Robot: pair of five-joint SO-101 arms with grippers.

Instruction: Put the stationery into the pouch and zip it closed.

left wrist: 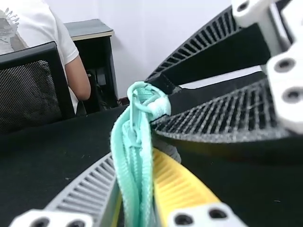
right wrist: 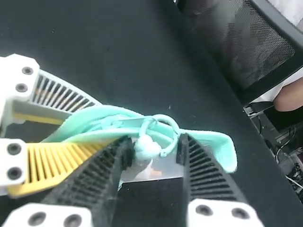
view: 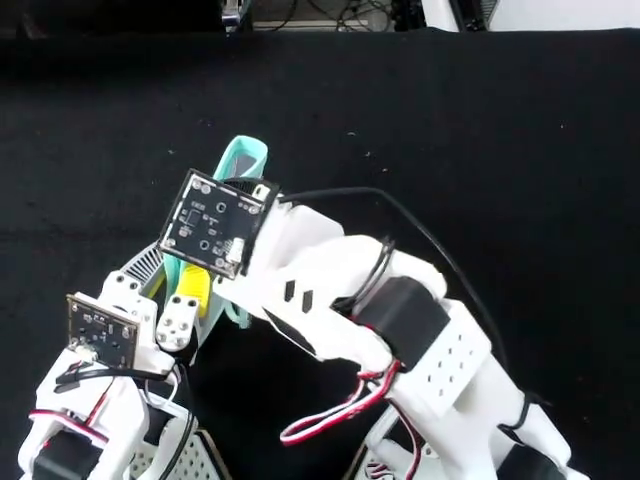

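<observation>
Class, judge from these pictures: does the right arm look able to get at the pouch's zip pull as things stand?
Probably yes: the right gripper, open, straddles the zip pull with nothing between, while the left gripper clamps the pouch.

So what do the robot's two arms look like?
Both are white plastic with black motors. The left arm carries red, white and black wires; the right arm adds a long black cable. Each wrist wears a dark square circuit board. The left end effector has one yellow and one grey ribbed finger; the right end effector has black ribbed fingers.
</observation>
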